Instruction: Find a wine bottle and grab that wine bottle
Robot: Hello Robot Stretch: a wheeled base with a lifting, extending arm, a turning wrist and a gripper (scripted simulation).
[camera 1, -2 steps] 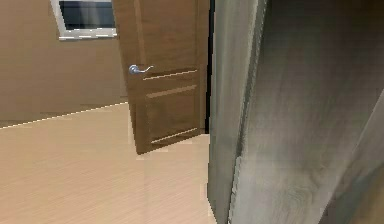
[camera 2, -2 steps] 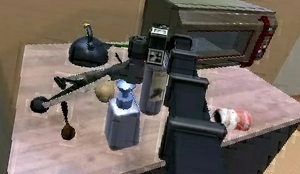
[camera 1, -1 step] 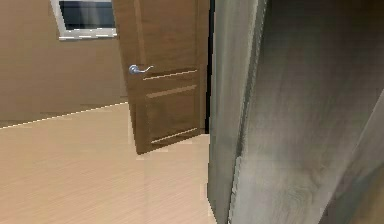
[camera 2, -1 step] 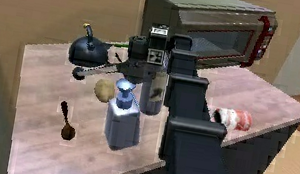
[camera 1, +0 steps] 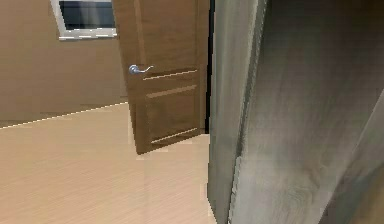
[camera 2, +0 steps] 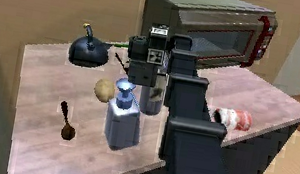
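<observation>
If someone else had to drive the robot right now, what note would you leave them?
Gripper: out over the counter, in front of the toaster oven; cannot tell whether it holds anything.
Job's things: no sure wine bottle. A grey upright thing stands on the counter against the arm, partly hidden; it might be the bottle.
Done: the robot is at the counter with the arm reaching out.
Left: make sure which thing is the bottle, grab it, lift it clear.

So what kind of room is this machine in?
Most likely a home kitchen: a toaster oven stands on a wooden counter, with a dark spoon and a pump bottle on the same counter.
</observation>
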